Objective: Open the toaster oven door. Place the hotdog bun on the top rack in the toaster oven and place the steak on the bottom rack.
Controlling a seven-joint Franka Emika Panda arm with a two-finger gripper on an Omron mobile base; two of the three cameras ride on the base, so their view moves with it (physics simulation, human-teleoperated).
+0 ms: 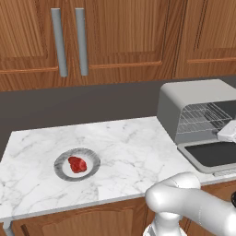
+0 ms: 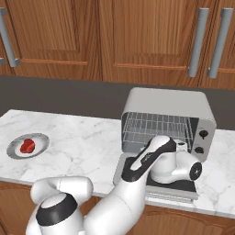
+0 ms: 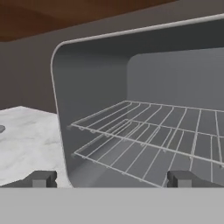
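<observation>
Toaster oven [image 2: 167, 120], light grey, door [image 2: 156, 181] dropped flat; two bare wire racks; jaws wide apart, holding nothing.

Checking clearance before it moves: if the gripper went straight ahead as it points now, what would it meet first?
Probably the thin silver wire racks inside the light grey toaster oven; the open gripper faces its cavity, though depth is unclear.

— What's the counter [image 1: 124, 143] made of?
— Polished white marble with grey veins; the cabinets [image 1: 120, 37] look like varnished wood.
— And the toaster oven [image 2: 183, 103]?
— Matt grey shell, thin shiny wire racks [image 3: 144, 131].
</observation>
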